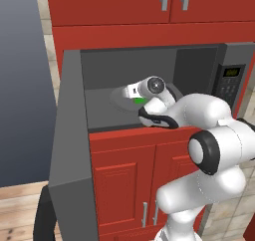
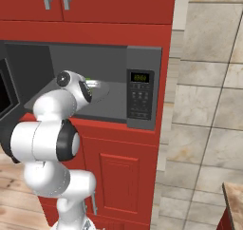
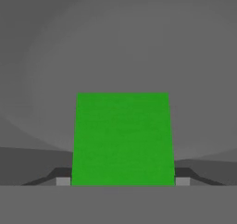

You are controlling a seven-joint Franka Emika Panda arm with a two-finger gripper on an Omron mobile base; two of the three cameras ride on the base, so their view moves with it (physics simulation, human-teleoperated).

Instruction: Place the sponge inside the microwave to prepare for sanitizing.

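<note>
Flat, even rendered light in all 3 views, no clear source. Microwave (image 1: 149,70) cavity dim grey, darkest toward 12 o'clock under top wall. Soft highlights on white arm (image 1: 209,150), no hard glare. Sponge (image 3: 122,140) bright saturated green, edges slightly soft. Whole set low-res, bit blurry; no edge distortion. Shadows faint.

base views: behind-left and behind-right, share open microwave (image 1: 149,80) | hand view: close on sponge (image 3: 122,140)
</note>
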